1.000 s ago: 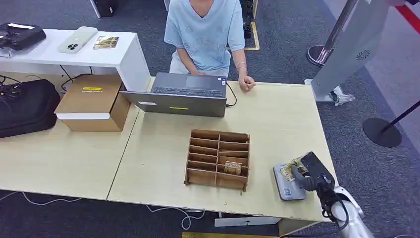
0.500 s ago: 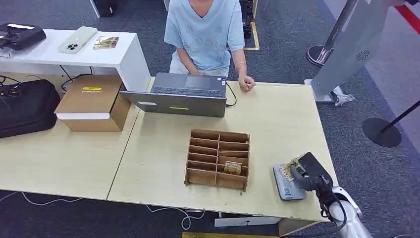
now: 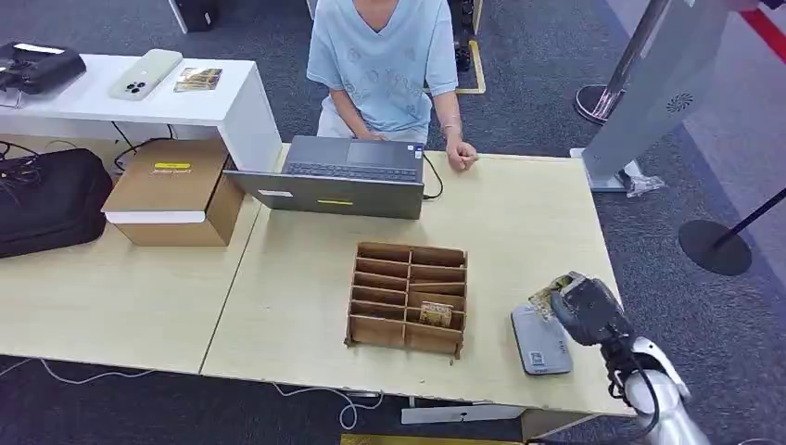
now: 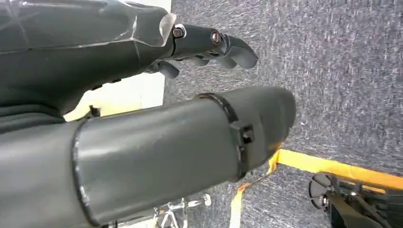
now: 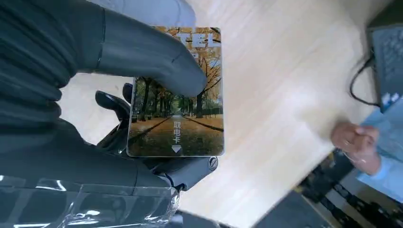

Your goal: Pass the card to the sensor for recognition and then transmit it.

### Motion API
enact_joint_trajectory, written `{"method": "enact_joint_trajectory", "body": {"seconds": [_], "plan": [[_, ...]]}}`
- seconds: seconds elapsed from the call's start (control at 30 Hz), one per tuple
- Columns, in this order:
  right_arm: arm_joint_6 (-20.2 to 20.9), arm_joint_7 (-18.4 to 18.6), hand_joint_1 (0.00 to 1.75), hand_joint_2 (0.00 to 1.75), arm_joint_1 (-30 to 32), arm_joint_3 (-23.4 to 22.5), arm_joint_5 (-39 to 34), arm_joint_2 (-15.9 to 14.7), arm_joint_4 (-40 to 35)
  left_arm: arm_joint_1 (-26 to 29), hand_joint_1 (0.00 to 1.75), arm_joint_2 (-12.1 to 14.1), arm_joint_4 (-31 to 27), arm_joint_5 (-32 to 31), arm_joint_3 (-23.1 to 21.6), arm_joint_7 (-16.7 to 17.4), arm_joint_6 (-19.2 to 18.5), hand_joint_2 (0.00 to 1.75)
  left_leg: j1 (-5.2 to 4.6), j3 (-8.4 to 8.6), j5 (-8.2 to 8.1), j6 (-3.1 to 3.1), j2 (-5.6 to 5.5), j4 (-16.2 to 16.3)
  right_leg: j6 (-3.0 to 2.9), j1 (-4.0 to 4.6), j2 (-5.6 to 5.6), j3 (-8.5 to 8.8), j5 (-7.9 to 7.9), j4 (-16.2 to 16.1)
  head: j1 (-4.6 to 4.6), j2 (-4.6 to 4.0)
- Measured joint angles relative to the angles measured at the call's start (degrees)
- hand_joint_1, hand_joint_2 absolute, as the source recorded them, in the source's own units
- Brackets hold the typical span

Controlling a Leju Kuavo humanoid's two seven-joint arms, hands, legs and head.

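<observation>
My right hand hovers above the table's right end, just right of the grey card sensor, and holds a card. In the right wrist view the card shows an autumn tree avenue with white characters; the thumb presses on its face and darker fingers sit behind it. The hand is raised off the sensor. My left hand hangs over grey carpet, fingers slightly curled and apart, with nothing in them.
A brown slotted card rack stands mid-table with one card in a slot. A person sits behind an open laptop, one hand on the table. A cardboard box and black bag lie left.
My right hand has lifted the card off the sensor and moved it up and slightly away; the sensor's top is now uncovered.
</observation>
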Motion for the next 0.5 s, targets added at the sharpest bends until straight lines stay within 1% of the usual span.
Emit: {"method": "enact_joint_trajectory", "body": {"seconds": [0.13,0.23,0.33,0.43,0.5], "plan": [[-3.66,0.46,1.75,1.75,-1.50,0.15,5.73,-0.33,-3.12,-0.01,0.00,-0.18,0.00,-0.28,0.00,-0.04,-0.02,0.00,0.00,0.00,0.00,0.00,0.02,0.00,0.00,-0.01,0.01,0.01,0.01,0.01,0.02,0.00],[-6.32,1.44,1.75,1.75,-4.60,1.12,10.80,-0.59,-4.26,-0.02,0.00,-0.33,0.02,-0.44,0.00,-0.07,-0.04,0.00,0.00,0.01,0.01,0.00,0.07,0.00,-0.01,0.00,0.07,0.01,0.03,0.02,0.02,0.00],[-7.80,2.36,1.75,1.75,-8.71,3.28,15.01,-0.74,-4.24,-0.06,0.00,-0.37,0.00,-0.79,0.00,-0.11,-0.11,0.00,0.00,0.04,0.03,-0.02,0.10,0.01,-0.02,-0.01,0.13,0.01,0.05,0.04,0.02,0.00],[-9.20,2.78,1.75,1.75,-13.31,5.86,17.88,-0.87,-3.43,-0.05,0.00,-0.42,0.00,-0.94,0.00,-0.33,-0.22,0.00,0.00,0.04,0.03,-0.02,0.09,0.01,-0.02,0.00,0.12,0.01,0.05,0.07,0.02,0.00],[-9.37,2.84,1.75,1.75,-16.73,7.88,19.16,-0.87,-2.16,-0.06,0.00,-0.46,0.00,-0.94,0.00,-0.39,-0.22,0.00,0.00,0.03,0.03,-0.02,0.12,0.01,-0.03,0.00,0.17,-0.01,0.05,0.10,0.00,0.00]]}}
